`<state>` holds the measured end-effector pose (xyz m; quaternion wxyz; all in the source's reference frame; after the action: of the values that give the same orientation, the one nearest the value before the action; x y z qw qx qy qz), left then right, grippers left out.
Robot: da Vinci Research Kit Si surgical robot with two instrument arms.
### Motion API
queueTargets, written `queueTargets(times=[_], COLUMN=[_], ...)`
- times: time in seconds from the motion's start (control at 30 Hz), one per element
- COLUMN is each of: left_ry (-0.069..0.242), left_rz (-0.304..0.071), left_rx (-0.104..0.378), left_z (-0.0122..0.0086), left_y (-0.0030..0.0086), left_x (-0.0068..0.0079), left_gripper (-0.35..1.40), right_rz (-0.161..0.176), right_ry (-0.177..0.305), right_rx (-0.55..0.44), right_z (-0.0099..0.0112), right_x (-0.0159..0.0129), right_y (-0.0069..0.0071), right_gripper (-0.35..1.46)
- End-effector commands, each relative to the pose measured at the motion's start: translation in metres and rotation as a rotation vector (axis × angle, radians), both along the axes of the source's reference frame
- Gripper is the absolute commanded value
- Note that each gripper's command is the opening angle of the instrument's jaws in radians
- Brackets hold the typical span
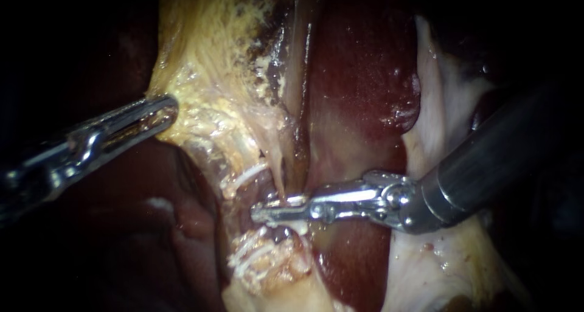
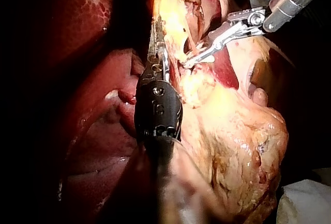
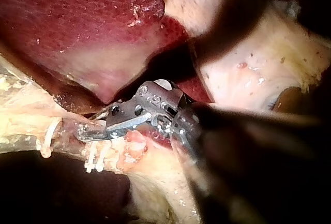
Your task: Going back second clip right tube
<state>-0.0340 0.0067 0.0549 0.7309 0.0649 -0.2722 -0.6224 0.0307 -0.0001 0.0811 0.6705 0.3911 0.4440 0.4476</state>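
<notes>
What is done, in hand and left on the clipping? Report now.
Done, it seems: an upper clip and lower clips are in place. Which tube each sits on I cannot tell. In hand: the right instrument lies with its tip between them; the left instrument is at the edge of the yellow tissue. Left, I judge: drawing the right instrument clear.

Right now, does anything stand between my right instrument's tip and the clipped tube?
Nothing visible does. The right instrument has its tip at the tube, between the upper white clip and the lower clips; the clipped tube lies behind it.
</notes>
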Motion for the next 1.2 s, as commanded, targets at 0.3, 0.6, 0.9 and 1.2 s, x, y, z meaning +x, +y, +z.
queueTargets(times=[0.3,0.6,0.9,1.2], left_ry=[0.002,0.002,0.002,0.002], left_rz=[-0.001,-0.001,-0.001,-0.001], left_rx=[0.0,0.0,0.0,0.0], left_z=[0.0,0.0,0.0,-0.0001], left_y=[-0.0001,-0.0001,-0.0001,-0.0001], left_x=[-0.0001,-0.0001,-0.0001,-0.0001], left_gripper=[-0.35,-0.35,-0.35,-0.35], right_rz=[-0.001,-0.059,-0.086,-0.174], right_ry=[-0.007,0.009,0.076,0.167], right_rx=[-0.006,-0.196,-0.24,-0.232], right_z=[0.0001,0.0016,0.0,-0.0013], right_x=[0.0004,0.0019,0.0032,0.0045], right_y=[0.0001,-0.0002,-0.0014,-0.0034], right_gripper=[-0.35,0.57,0.59,0.6])
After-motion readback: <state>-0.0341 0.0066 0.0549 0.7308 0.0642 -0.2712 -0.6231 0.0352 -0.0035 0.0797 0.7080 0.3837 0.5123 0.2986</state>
